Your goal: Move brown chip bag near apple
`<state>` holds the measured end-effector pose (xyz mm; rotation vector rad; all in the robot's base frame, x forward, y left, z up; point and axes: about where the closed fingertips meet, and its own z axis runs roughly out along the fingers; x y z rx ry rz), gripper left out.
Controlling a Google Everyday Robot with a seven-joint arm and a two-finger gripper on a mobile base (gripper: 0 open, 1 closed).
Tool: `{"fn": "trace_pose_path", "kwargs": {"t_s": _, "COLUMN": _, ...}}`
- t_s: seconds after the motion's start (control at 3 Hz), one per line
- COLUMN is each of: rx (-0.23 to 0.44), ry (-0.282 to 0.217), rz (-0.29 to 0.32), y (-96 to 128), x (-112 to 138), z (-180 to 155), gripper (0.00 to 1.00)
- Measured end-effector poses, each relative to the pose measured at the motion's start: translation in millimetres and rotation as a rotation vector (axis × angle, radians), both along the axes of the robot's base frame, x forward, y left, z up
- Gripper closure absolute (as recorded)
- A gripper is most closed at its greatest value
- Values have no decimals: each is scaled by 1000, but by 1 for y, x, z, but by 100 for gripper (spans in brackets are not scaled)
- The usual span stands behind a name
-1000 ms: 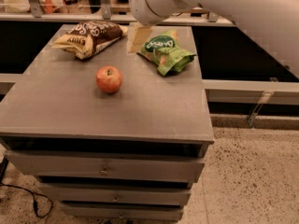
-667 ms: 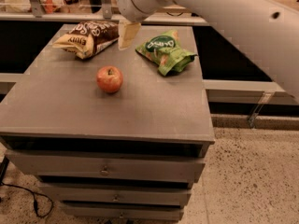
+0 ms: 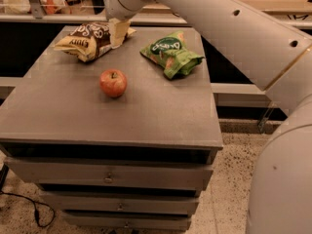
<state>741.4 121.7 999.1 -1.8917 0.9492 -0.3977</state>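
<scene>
We see cream gripper point(image 3: 118, 33) upper left, over right end of crinkled brown chip bag point(image 3: 85, 42) — bag stretches leftward; clamp state — open.

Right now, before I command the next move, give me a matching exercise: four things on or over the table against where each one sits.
Things:
1. brown chip bag
2. apple
3. green chip bag
4. end effector

Places:
A. back right of the table
B. near the centre, in front of both bags
C. over the brown chip bag's right end
D. back left of the table

Pairs: 1-D, 2-B, 3-A, 4-C
</scene>
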Motion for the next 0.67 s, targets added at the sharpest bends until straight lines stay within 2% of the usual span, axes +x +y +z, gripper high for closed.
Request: {"fn": "trace_pose_path", "kwargs": {"t_s": 0.67, "rx": -158, "ry": -104, "rz": 65, "y": 17, "x": 45, "z": -33, "gripper": 0}}
